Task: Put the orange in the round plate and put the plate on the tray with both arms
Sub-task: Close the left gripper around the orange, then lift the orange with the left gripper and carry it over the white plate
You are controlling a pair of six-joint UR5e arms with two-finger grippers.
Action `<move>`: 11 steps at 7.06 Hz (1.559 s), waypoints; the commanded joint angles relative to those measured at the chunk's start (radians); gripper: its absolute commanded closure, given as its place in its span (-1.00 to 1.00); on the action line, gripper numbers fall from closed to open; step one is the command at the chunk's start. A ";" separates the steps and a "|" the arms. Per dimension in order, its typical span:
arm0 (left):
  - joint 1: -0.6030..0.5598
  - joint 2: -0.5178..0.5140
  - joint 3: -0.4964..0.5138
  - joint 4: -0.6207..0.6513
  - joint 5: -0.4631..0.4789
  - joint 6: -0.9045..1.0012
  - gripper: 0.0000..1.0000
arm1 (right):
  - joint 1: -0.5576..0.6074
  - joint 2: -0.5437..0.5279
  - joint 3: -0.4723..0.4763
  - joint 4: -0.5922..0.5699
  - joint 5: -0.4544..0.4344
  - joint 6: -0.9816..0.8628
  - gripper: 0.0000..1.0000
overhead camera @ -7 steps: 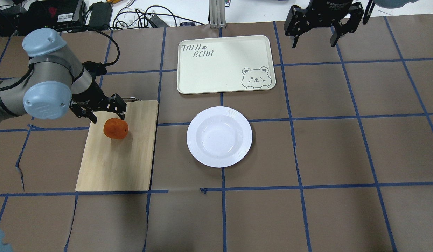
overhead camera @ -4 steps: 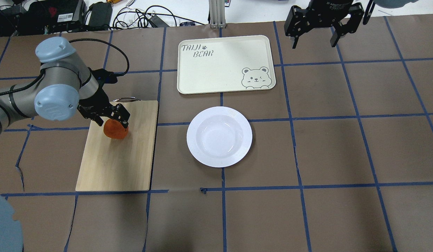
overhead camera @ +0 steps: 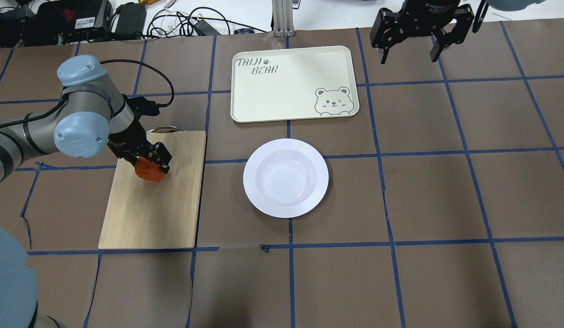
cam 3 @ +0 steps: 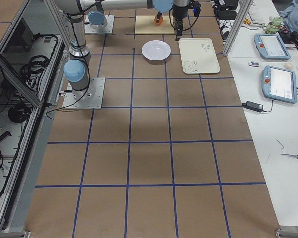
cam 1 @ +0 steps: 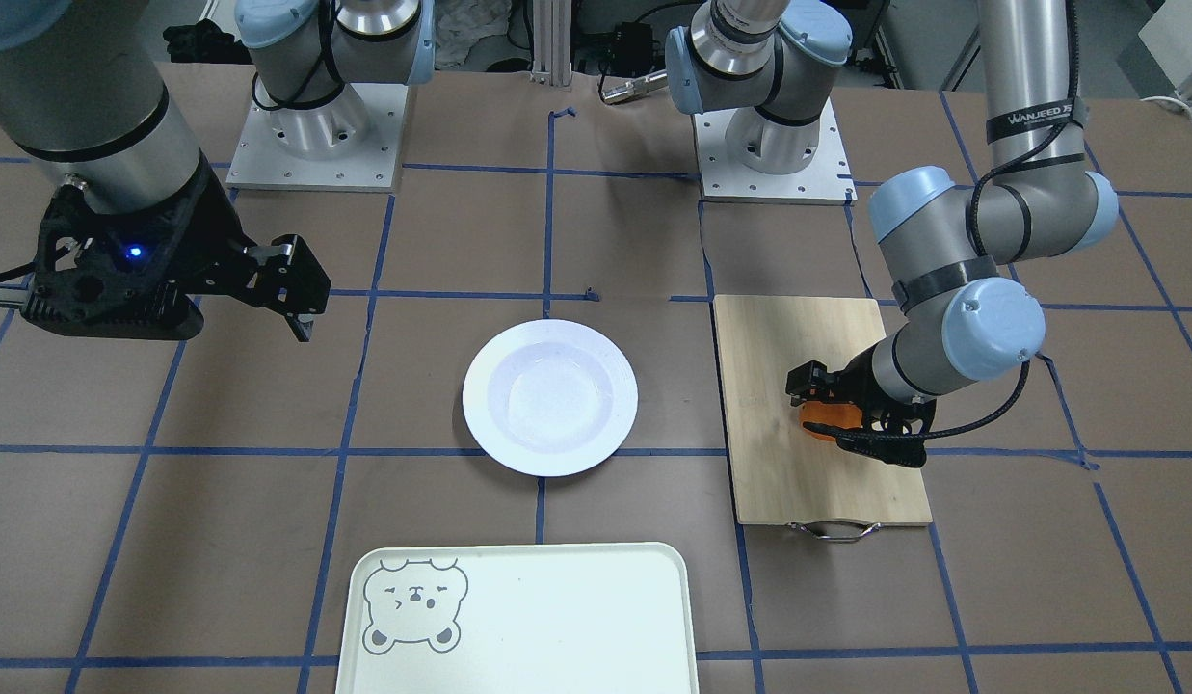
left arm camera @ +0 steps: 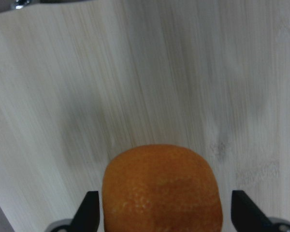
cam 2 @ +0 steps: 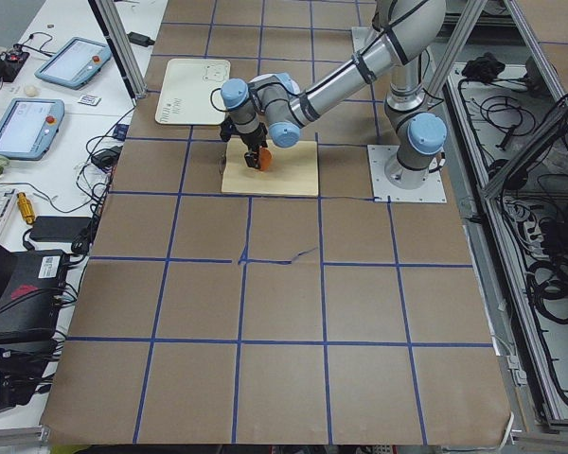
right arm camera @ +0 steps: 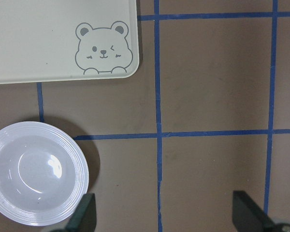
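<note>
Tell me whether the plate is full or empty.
Empty: the plate shows only its bare white well; the orange sits on the board, inside the left gripper.

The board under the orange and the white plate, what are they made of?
The board looks like pale wood, maybe bamboo: it has long straight grain streaks and a dull surface. The plate is smooth, shiny white with bright light spots and fine rings on its rim. It is probably ceramic, though hard plastic could look alike.
</note>
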 commanded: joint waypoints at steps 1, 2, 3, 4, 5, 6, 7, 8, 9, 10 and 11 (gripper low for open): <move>0.000 -0.010 0.003 0.001 -0.001 0.000 1.00 | 0.000 0.000 0.000 0.000 0.000 0.001 -1.00; -0.002 0.002 0.026 0.002 -0.010 -0.010 1.00 | 0.000 0.000 0.000 0.000 0.000 0.003 -1.00; -0.024 0.009 0.094 -0.014 -0.006 -0.017 1.00 | 0.000 0.000 0.000 0.000 0.000 0.003 -1.00; -0.038 0.004 0.156 -0.055 -0.039 -0.035 1.00 | 0.000 0.000 0.000 0.000 0.002 0.003 -1.00; -0.095 0.009 0.203 -0.063 -0.062 -0.132 1.00 | 0.000 -0.002 0.011 -0.001 0.002 0.003 -1.00; -0.171 0.004 0.234 -0.060 -0.069 -0.296 1.00 | 0.000 -0.003 0.014 -0.003 0.002 0.001 -1.00; -0.240 -0.011 0.250 -0.038 -0.069 -0.405 1.00 | 0.000 -0.003 0.014 -0.008 0.002 -0.002 -1.00; -0.279 -0.016 0.248 -0.030 -0.090 -0.475 1.00 | -0.002 -0.003 0.014 -0.009 0.002 -0.002 -1.00; -0.328 -0.022 0.244 -0.030 -0.174 -0.562 1.00 | 0.000 -0.003 0.016 -0.008 0.000 -0.002 -1.00; -0.398 -0.036 0.242 -0.004 -0.187 -0.607 1.00 | 0.000 -0.003 0.014 -0.008 0.000 -0.003 -1.00; -0.443 -0.054 0.229 0.036 -0.190 -0.645 1.00 | 0.000 -0.002 0.016 -0.008 0.000 -0.003 -1.00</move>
